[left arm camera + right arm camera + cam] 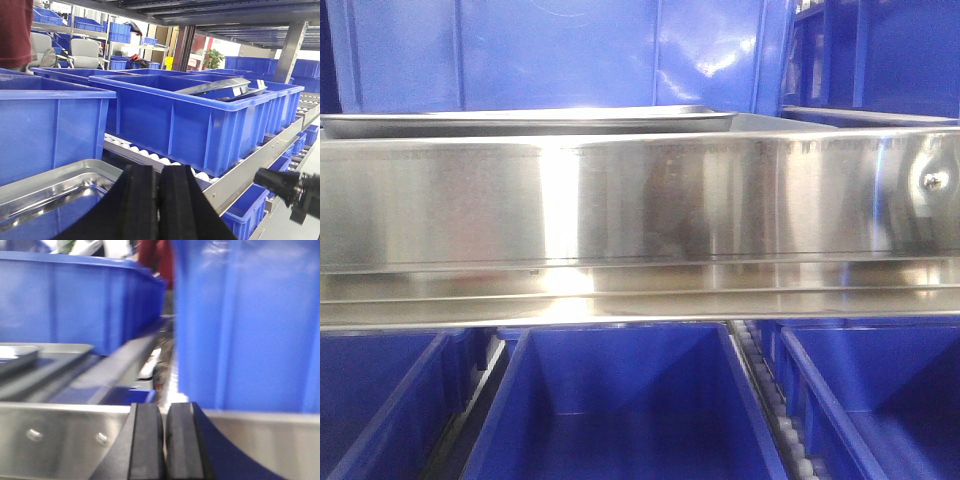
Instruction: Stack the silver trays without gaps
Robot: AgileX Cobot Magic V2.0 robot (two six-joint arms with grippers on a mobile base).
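Left-wrist view: my left gripper [158, 200] pressed together, empty, beside shallow shiny steel tray [55, 187]; right gripper [164, 442] likewise. Nothing grasped; next, spread and grip a rim.

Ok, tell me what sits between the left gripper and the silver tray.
Nothing: in the left wrist view the left gripper, jaws together, sits right beside the silver tray, with no object between them.

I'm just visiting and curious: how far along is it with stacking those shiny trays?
No finished stack shows. One silver tray lies below the left gripper, another rests on the shelf panel. Both grippers, the right gripper too, are shut on nothing. Picking up and nesting apparently remain.
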